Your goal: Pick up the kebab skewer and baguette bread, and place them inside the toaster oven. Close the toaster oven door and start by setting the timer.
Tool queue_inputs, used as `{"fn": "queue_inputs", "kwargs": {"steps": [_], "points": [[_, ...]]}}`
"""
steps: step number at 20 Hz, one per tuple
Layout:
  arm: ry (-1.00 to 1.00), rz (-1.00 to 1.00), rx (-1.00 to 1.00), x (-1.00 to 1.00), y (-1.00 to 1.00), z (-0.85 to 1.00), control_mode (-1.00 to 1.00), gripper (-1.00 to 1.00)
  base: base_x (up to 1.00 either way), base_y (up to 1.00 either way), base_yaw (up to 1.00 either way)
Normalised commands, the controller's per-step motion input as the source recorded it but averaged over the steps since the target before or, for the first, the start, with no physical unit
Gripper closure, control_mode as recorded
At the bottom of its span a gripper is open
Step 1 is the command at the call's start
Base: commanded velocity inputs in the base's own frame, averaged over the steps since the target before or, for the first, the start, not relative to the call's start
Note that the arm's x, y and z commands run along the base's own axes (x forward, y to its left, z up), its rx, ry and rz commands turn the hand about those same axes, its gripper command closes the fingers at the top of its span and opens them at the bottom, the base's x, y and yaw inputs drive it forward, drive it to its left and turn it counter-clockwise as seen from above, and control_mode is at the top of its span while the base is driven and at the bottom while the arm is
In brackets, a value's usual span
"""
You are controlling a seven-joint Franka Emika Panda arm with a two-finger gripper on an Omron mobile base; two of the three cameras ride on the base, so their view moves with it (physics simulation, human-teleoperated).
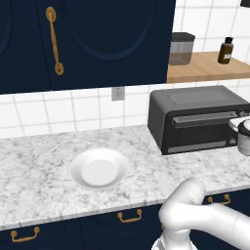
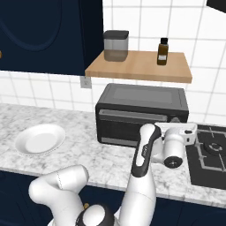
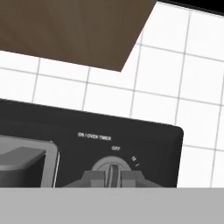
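The gripper [image 3: 113, 176] stood nearly closed around the timer knob [image 3: 112, 166], presumably to turn it. The knob sat at the toaster oven's [image 1: 195, 117] three o'clock end; the toaster oven door [image 2: 132, 123] looked shut.

Base views flank toaster oven [image 1: 197, 117], hand view near its front

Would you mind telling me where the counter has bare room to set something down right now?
Bare marble counter runs left of the white plate, and a strip lies between the plate and the toaster oven. The front edge below the plate is also free. It is crowded at the oven's right end, where the gripper sits at the timer knob beside the stove.
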Motion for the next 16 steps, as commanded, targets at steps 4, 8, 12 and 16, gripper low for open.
{"fn": "queue_inputs", "kwargs": {"steps": [4,8,12,16], "points": [[0.0,0.05,0.01,0.69,0.37,0.0,-1.0,1.0,0.0,0.0,0.0],[0.0,0.08,0.05,0.33,0.53,0.0,-1.0,1.0,0.0,0.0,0.0],[0.0,0.07,0.11,0.22,0.64,0.0,-1.0,1.0,0.0,0.0,0.0],[0.0,0.01,0.16,0.26,0.71,0.0,-1.0,1.0,0.0,0.0,0.0]]}}
